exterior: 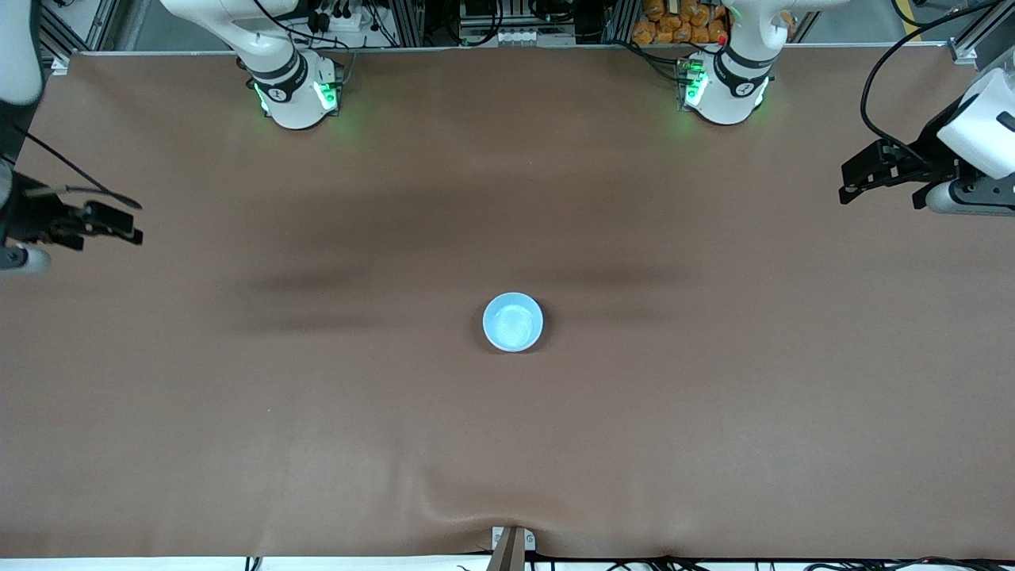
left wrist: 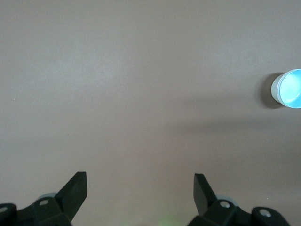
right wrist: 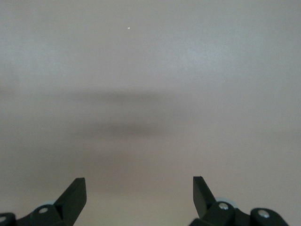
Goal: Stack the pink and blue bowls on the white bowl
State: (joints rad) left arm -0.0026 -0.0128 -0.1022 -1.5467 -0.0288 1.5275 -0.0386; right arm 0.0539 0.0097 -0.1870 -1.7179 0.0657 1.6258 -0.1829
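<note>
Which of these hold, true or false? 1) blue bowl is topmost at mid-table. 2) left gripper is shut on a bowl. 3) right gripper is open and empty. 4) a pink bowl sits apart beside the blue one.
1) True: the blue bowl shows on top at the middle of the table.
2) False: the left gripper is open, empty, over the left arm's end of the table.
3) True: the right gripper is open over bare table.
4) False: no separate pink bowl shows anywhere.

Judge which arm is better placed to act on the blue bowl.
Left, marginally: the blue bowl shows in its wrist view, not the right's. Both the left claw and the right claw hang open at the table's ends.
</note>
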